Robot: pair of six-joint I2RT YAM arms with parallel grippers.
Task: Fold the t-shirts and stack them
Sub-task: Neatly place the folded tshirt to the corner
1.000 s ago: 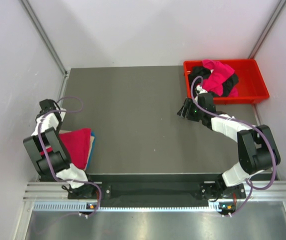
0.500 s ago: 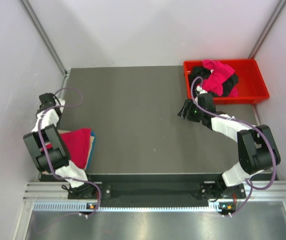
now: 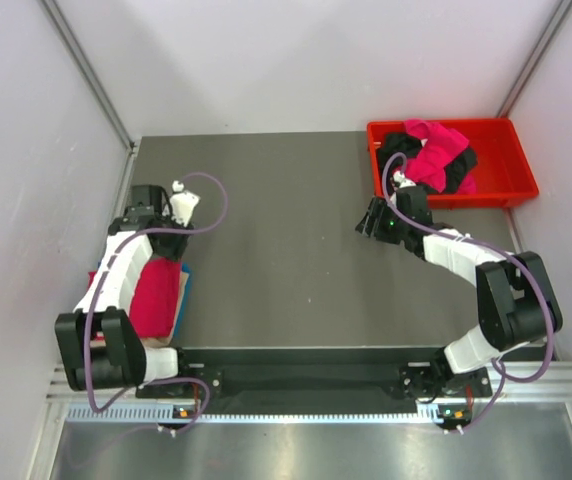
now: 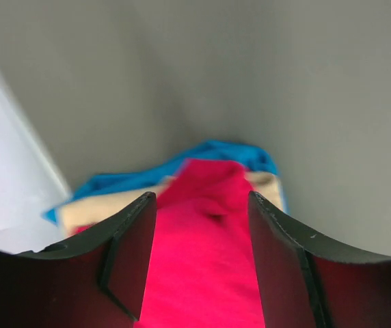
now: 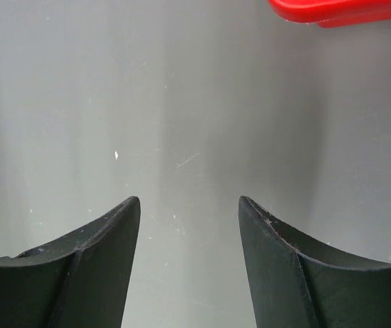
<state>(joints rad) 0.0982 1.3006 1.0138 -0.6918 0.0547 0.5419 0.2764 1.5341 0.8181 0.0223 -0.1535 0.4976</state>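
Observation:
A folded stack of t-shirts lies at the near left of the table. A magenta-pink shirt (image 3: 156,295) (image 4: 202,266) is on top, with a tan-beige one (image 4: 106,205) and a blue layer (image 4: 216,150) under it. My left gripper (image 3: 140,208) (image 4: 200,198) hovers at the far end of this stack. It is open, holding nothing, and the pink cloth shows between its fingers. More crumpled t-shirts, pink (image 3: 434,150) and black (image 3: 458,172), fill the red tray (image 3: 511,190). My right gripper (image 3: 370,218) (image 5: 189,201) is open and empty over bare table, left of the tray.
White walls close in the table on the left (image 3: 46,150) and right, with the back wall behind. The red tray's edge (image 5: 339,8) shows at the top of the right wrist view. Both arm bases sit on the rail at the near edge.
My left gripper has opened from shut. Its arm swung away from the left wall, rightward and farther back over the stack's far end. The right arm has not moved.

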